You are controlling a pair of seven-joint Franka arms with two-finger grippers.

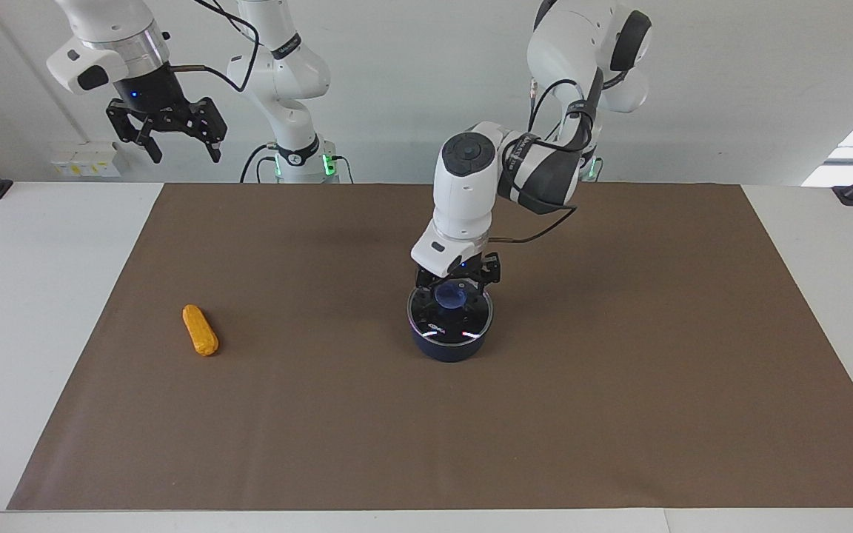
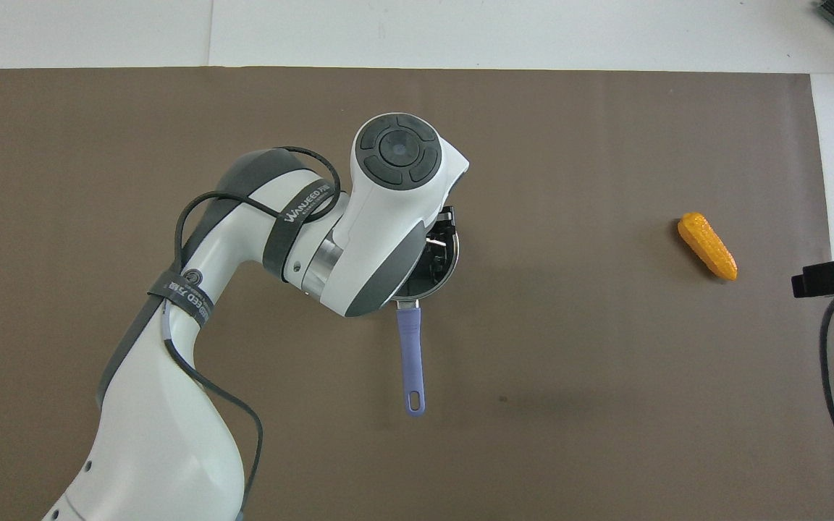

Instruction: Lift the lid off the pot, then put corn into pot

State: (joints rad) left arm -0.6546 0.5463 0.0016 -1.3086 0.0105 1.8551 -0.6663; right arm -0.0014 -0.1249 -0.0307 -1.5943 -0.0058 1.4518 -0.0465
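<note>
The left gripper is down over the pot, its jaws spread to either side of the blue knob at the centre of the glass lid, which lies on the pot. Whether the fingers touch the knob cannot be told. The corn cob lies on the brown mat, well apart from those jaws, toward the right arm's end of the surface. The right gripper hangs high with its jaws open, holding nothing, over that end.
</note>
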